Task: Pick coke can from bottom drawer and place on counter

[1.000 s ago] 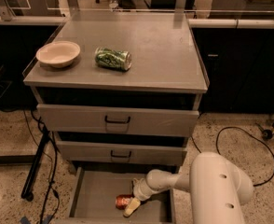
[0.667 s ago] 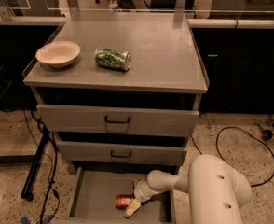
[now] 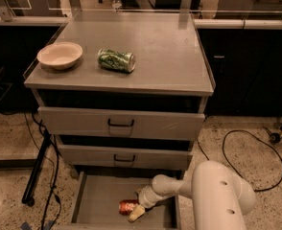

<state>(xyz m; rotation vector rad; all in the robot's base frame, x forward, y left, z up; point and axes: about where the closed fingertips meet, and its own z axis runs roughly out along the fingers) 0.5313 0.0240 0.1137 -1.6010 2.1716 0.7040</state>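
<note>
The coke can (image 3: pixel 128 207), red with a silver end, lies on its side on the grey floor of the pulled-out bottom drawer (image 3: pixel 98 201). My gripper (image 3: pixel 135 211) reaches down into the drawer from the white arm at the right and is at the can, with a pale fingertip (image 3: pixel 136 214) just in front of it. The counter (image 3: pixel 165 47) is the grey top of the cabinet.
On the counter lie a green patterned can (image 3: pixel 116 60) on its side and a pale bowl (image 3: pixel 60 55) at the left. The two upper drawers (image 3: pixel 121 123) are closed. A black cable (image 3: pixel 249 152) loops on the floor at the right; a black stand leg (image 3: pixel 36 171) is at the left.
</note>
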